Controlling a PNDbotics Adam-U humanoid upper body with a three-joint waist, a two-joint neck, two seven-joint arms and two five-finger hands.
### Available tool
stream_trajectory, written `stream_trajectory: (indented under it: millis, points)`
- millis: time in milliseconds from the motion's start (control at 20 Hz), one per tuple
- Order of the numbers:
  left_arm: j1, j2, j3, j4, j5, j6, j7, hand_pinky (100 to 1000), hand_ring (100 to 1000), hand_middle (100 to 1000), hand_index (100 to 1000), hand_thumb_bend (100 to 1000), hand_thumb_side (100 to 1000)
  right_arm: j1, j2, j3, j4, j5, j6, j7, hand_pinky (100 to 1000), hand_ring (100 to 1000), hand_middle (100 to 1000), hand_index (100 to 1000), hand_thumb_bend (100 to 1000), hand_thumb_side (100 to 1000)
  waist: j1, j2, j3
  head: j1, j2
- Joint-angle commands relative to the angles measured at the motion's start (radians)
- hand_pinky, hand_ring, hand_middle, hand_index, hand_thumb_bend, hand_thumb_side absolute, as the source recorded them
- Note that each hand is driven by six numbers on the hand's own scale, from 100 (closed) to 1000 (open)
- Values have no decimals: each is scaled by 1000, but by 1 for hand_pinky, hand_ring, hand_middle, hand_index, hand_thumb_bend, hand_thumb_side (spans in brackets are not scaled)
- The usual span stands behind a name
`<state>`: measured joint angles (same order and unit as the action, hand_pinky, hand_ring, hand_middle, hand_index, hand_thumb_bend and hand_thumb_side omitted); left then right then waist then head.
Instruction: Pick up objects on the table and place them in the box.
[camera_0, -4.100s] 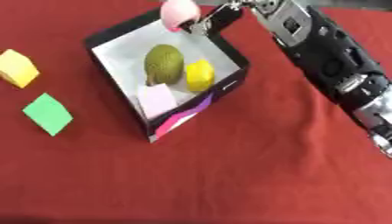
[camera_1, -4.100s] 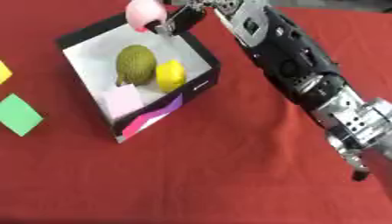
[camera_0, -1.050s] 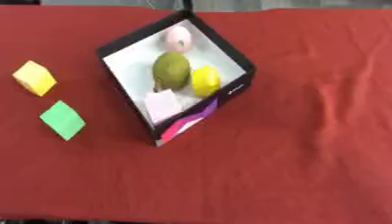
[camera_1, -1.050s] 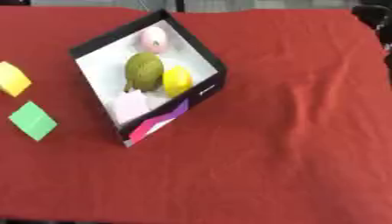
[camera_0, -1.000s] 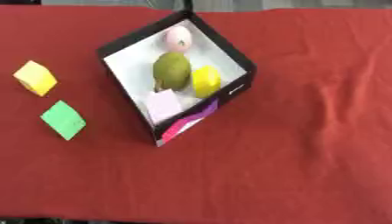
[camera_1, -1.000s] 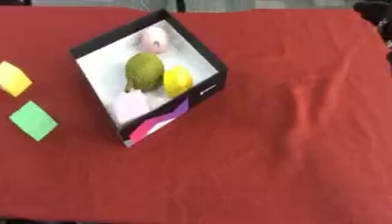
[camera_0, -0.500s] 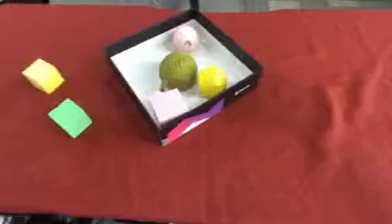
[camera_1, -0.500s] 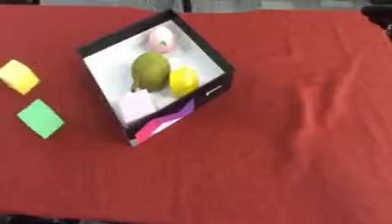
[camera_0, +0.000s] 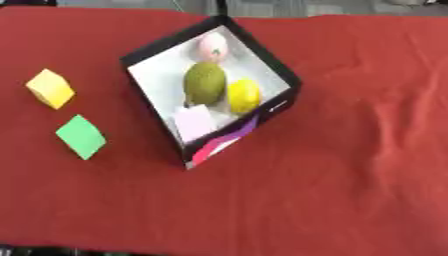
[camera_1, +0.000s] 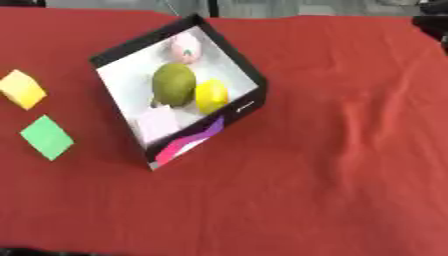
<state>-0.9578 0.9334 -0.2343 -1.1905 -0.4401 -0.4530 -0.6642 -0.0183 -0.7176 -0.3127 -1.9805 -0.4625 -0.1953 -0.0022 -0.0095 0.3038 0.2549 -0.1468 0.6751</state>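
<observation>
A black box (camera_0: 229, 137) with a white inside stands askew on the red cloth, left of centre. Inside it lie a pink round thing (camera_0: 212, 46) at the far end, a green oval fruit (camera_0: 204, 83), a yellow lemon (camera_0: 244, 95) and a pale lilac cube (camera_0: 194, 121) at the near end. Left of the box, on the cloth, sit a yellow cube (camera_0: 50, 88) and, nearer to me, a green cube (camera_0: 81, 136). Neither hand shows in either view.
The red cloth (camera_0: 350, 165) covers the table, wrinkled to the right of the box. A dark shape (camera_1: 431, 22) sits at the upper right edge of the right eye view; I cannot make out what it is.
Four seconds ago my right hand held the pink thing over the box's far corner; the pink thing now lies inside and the arm is gone. The picture has shifted slightly: camera motion.
</observation>
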Motion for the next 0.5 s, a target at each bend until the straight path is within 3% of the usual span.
stream_trajectory:
  millis: [50, 100, 200, 250, 350, 500]
  points:
    - [-28, 18, -6, 11, -54, -147, -100, 903, 911, 817, 856, 818, 343, -11, -30, -4, -20, 2, -1, 8, 928, 804, 753, 952, 100, 587, 5, -13, -3, 9, -9]
    - [-28, 17, -9, 15, -73, -161, -92, 903, 900, 819, 855, 875, 304, -13, -33, -3, -20, 2, -2, 10, 928, 804, 753, 951, 100, 586, 6, -13, -4, 10, -8]
    - [-29, 19, -12, 12, -128, -197, -56, 902, 888, 818, 849, 857, 242, -14, -37, -1, -20, 2, -6, 12, 928, 804, 753, 950, 100, 586, 8, -13, -4, 11, -8]
    - [-28, 18, -13, 15, -155, -215, -29, 898, 882, 812, 841, 816, 118, -14, -37, 0, -20, 2, -6, 12, 928, 803, 753, 950, 100, 586, 9, -13, -4, 15, -8]
    - [-25, 13, -16, 43, -198, -250, 28, 893, 879, 803, 834, 771, 100, -15, -34, 1, -20, 6, -3, 14, 928, 803, 752, 950, 100, 586, 8, -11, -6, 23, -10]
    - [-21, 4, -21, 102, -241, -283, 75, 892, 884, 801, 836, 771, 100, -15, -28, 2, -20, 15, 2, 15, 928, 802, 751, 949, 100, 586, 7, -6, -10, 32, -11]
